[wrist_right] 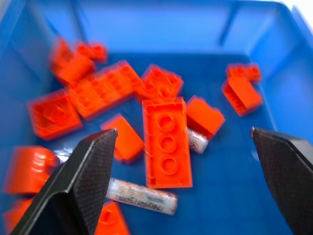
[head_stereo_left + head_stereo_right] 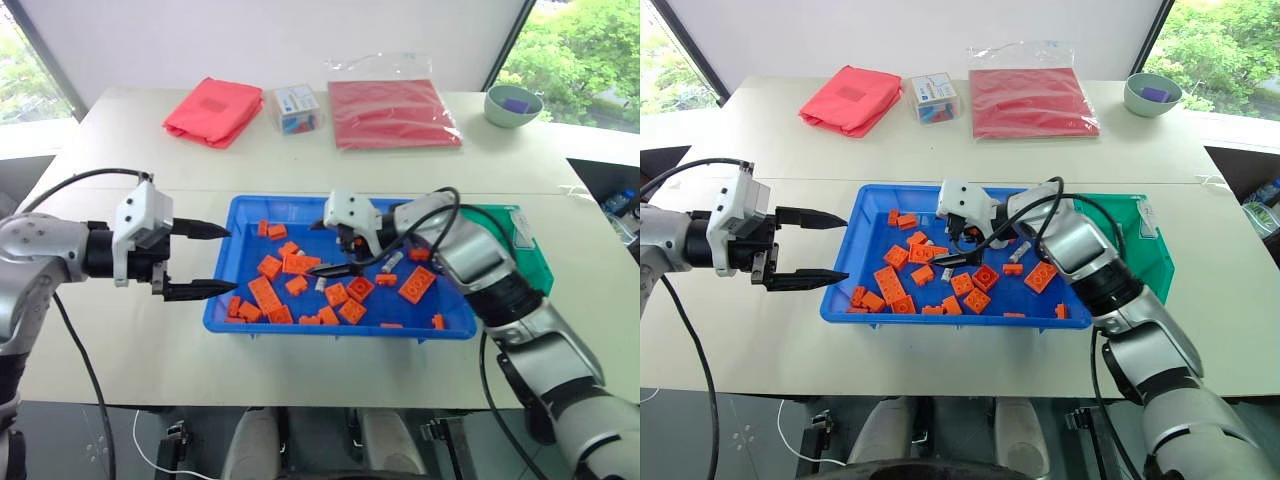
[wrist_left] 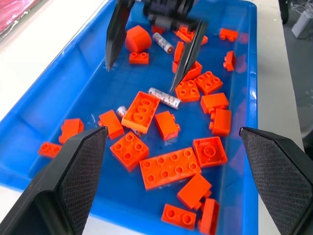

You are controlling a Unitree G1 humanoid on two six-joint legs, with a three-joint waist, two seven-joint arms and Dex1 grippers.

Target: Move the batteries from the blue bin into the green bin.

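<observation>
The right hand [image 2: 335,250], its fingers spread wide, hangs low inside the shallow bright-blue plastic bin [image 2: 225,290], above a small silver-grey cylindrical battery [image 3: 165,98] lying among orange toy bricks [image 2: 268,294], apparently ready to pinch it. The left hand [image 2: 205,260], also spread and empty, hovers at the bin's left rim. The deep green plastic bin [image 2: 535,255] sits against the blue bin's right side on the table [image 2: 130,340].

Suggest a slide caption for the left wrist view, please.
Open right gripper poised over a battery among orange bricks in the blue bin.

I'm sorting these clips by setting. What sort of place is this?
Probably an office or lab room set up for sorting trials: pale tables by large windows with trees outside, a blue bin of orange toy bricks and batteries.
</observation>
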